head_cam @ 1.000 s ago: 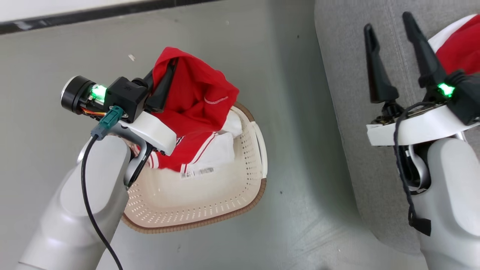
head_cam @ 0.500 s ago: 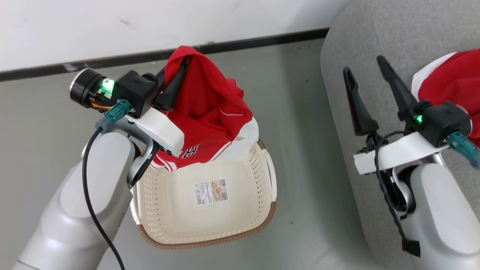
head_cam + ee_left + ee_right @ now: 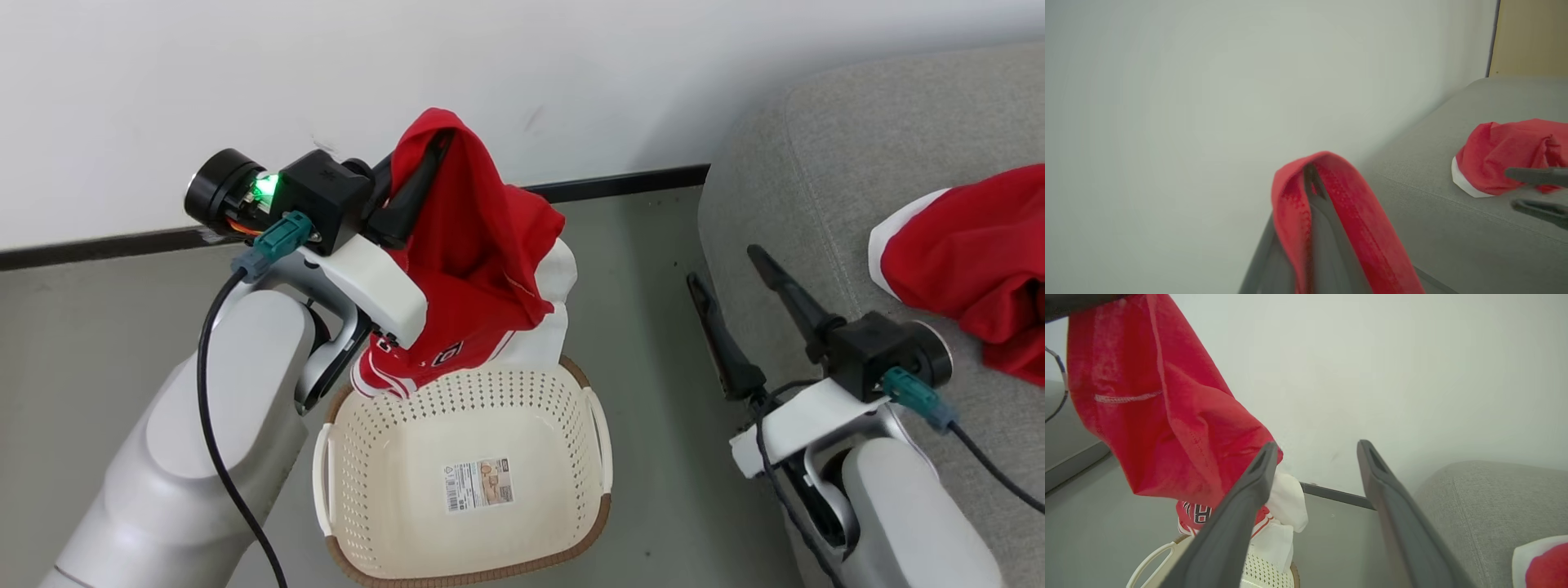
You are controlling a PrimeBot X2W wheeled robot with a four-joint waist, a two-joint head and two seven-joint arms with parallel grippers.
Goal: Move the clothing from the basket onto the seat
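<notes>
The left gripper (image 3: 437, 145) pinches a top fold of the soft, light-looking jersey (image 3: 482, 261), hanging limp over the basket (image 3: 384, 490) and likely to sway, while the right gripper (image 3: 722, 265) gapes empty beside the sofa (image 3: 816, 163).

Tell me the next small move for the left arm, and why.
Probably carry the left tool rightward and slightly up, toward the sofa. It is shut on the red jersey, whose hem hangs close to the basket's far rim and might snag. The sofa lies to the right, with one red garment on it.
</notes>
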